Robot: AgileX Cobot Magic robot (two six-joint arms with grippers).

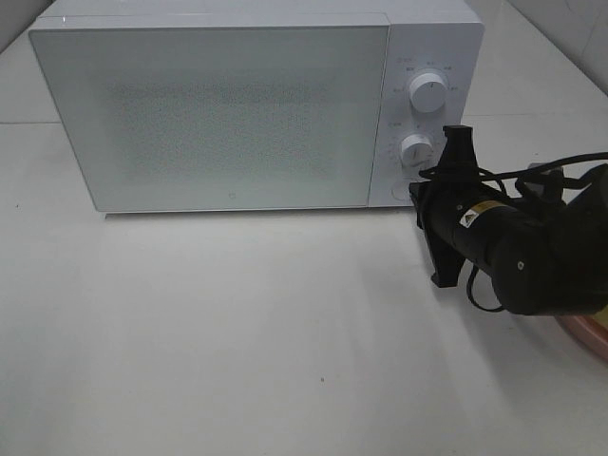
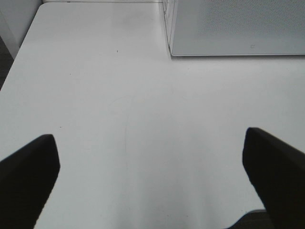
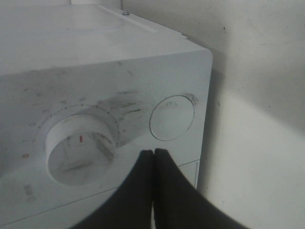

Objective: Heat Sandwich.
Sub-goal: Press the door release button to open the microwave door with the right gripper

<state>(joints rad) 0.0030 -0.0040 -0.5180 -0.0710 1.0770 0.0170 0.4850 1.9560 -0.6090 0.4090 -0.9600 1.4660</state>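
The white microwave (image 1: 237,114) stands at the back of the table with its door closed; it also shows in the left wrist view (image 2: 238,28). The sandwich is hidden from every view. My right gripper (image 1: 418,186) is shut and empty, with its tips at the control panel just below the lower knob (image 1: 416,150). In the right wrist view the closed tips (image 3: 153,152) sit between that knob (image 3: 81,150) and a round button (image 3: 172,117). My left gripper (image 2: 152,176) is open and empty over bare table, well in front of the microwave's corner.
The upper knob (image 1: 428,93) is above the lower one. The edge of a round pink plate (image 1: 589,334) shows under the right arm at the right edge. The white table (image 1: 237,332) stretches in front of the microwave.
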